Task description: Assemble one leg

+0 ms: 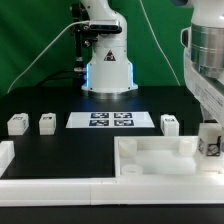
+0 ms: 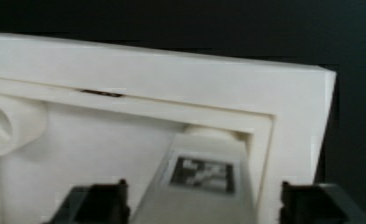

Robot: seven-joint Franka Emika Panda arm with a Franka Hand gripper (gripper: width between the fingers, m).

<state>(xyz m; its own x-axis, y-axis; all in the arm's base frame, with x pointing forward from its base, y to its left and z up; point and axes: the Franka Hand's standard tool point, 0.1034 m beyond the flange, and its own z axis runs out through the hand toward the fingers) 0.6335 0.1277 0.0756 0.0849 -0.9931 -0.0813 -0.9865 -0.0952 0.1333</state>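
My gripper [image 1: 210, 146] hangs at the exterior view's right, over the right corner of the large white tabletop [image 1: 160, 156]. It is opening around a leg [image 1: 210, 142], a small white peg with a black-and-white tag, standing upright at that corner. In the wrist view the leg [image 2: 205, 172] runs between my two dark fingers [image 2: 96, 201], and its far end meets a round corner socket of the tabletop [image 2: 144, 70]. I cannot tell how deep it sits. Three more legs stand on the table: two on the left [image 1: 17, 124] [image 1: 46, 123] and one on the right [image 1: 169, 123].
The marker board [image 1: 110, 121] lies in front of the robot base [image 1: 106, 70]. Long white rails run along the front edge [image 1: 60, 186] and the left side [image 1: 6, 154]. Another round socket [image 2: 2, 124] shows on the tabletop.
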